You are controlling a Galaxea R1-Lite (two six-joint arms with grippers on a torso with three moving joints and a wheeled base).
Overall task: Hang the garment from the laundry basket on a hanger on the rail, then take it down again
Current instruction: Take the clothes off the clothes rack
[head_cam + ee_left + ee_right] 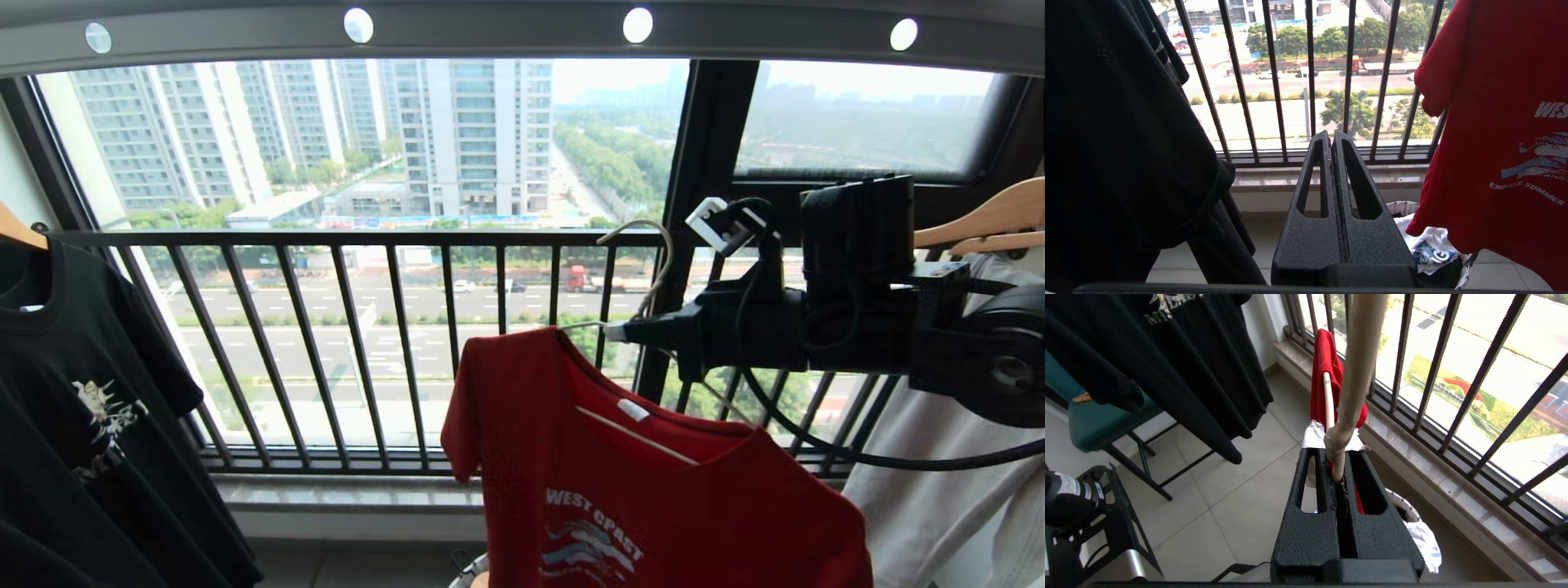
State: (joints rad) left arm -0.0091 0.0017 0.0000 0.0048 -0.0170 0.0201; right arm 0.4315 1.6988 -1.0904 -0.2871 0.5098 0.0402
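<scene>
Below rail (522, 33): 1 red garment (653, 490), 1 hanger (645, 278), right tool (624, 331) clamped.

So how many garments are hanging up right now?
3 in the head view: the black T-shirt at left, the red T-shirt on the wire hanger held by the right gripper, a pale garment at right. More may hang outside the view.

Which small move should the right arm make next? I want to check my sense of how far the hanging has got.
Probably lower the hanger further, away from the rail. The right gripper is shut on the hanger's neck, the red shirt is still on it, and the hook sits well below the rail, in front of the railing. The left gripper is shut and empty.
</scene>
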